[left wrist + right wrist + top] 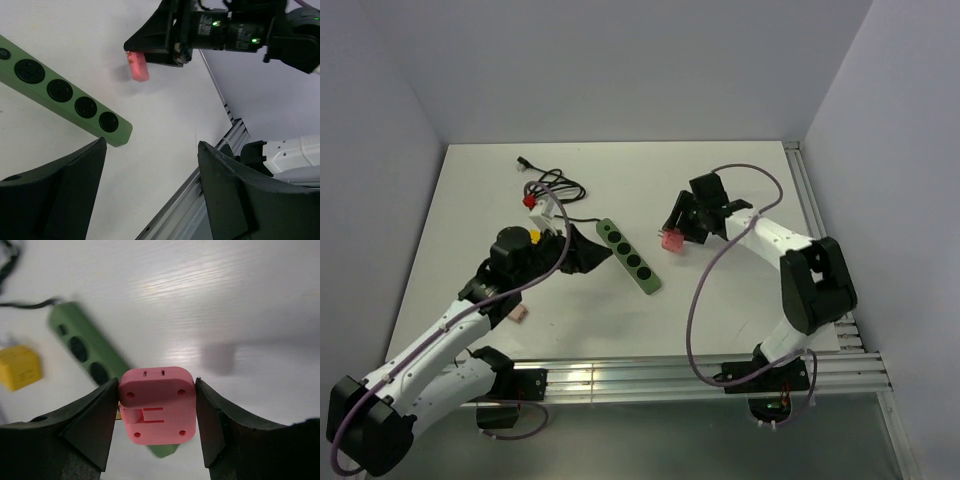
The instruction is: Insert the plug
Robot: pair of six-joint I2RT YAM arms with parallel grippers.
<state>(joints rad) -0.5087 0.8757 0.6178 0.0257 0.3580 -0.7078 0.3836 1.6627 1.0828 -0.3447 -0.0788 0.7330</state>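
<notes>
The green power strip [628, 256] lies diagonally mid-table, with several round sockets; it also shows in the left wrist view [65, 95] and the right wrist view [90, 357]. My right gripper [680, 233] is shut on a pink plug [670, 240] and holds it just right of the strip, above the table. In the right wrist view the pink plug [156, 405] sits squeezed between both fingers of the right gripper [156, 390]. My left gripper [598, 253] is open and empty, just left of the strip. In its wrist view the left gripper [150, 145] looks past the strip to the pink plug [138, 66].
A yellow plug [533, 236], a red plug [529, 199] and a coiled black cable [556, 187] lie at the back left. A small pinkish block [520, 315] lies near the left arm. Aluminium rails [700, 375] line the front and right edges.
</notes>
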